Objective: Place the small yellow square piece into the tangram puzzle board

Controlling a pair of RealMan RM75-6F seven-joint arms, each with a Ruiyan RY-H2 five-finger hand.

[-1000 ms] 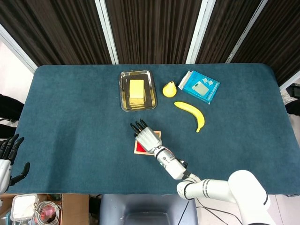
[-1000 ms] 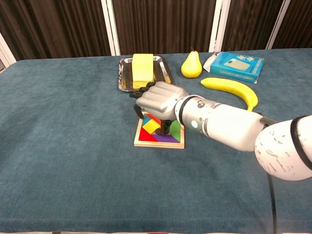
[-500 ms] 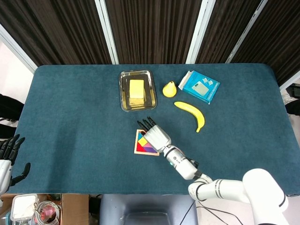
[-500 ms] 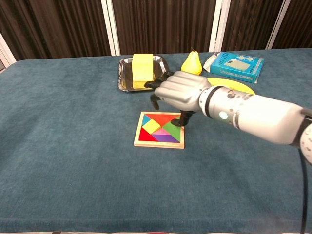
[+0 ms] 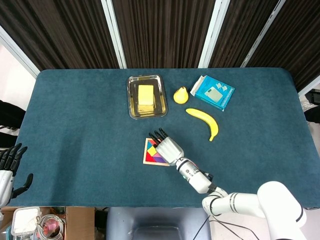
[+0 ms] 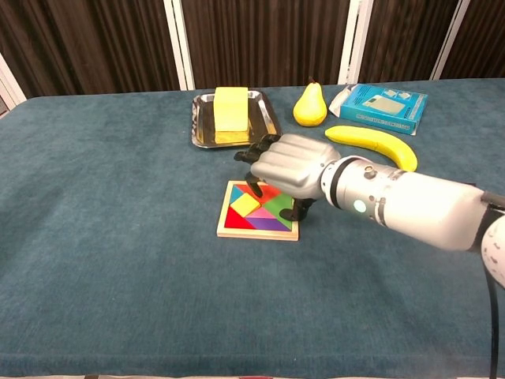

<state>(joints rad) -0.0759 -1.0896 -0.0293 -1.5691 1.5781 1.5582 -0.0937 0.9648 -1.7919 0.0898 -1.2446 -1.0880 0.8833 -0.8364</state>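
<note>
The wooden tangram board [image 6: 237, 231] [image 5: 146, 158] lies at the table's middle front, filled with coloured pieces. The small yellow square [image 6: 245, 204] sits in it left of centre, slightly raised above the red, green and purple pieces around it. My right hand [image 6: 288, 166] [image 5: 169, 147] hovers over the board's far right part, palm down, fingers spread and bent downward, holding nothing. Its thumb hangs at the board's right edge; whether it touches is unclear. My left hand [image 5: 10, 165] stays off the table's front left corner, fingers apart and empty, in the head view only.
A steel tray [image 6: 200, 134] holding a yellow block [image 6: 230, 108] stands behind the board. To its right are a yellow pear [image 6: 310, 106], a banana [image 6: 372, 143] and a blue box [image 6: 383, 106]. My right forearm [image 6: 410, 207] crosses the table's front right.
My right hand lifted off the board and swung right, uncovering the yellow square in its slot. It has since sunk back a little over the board's right part. The left hand has not moved.
</note>
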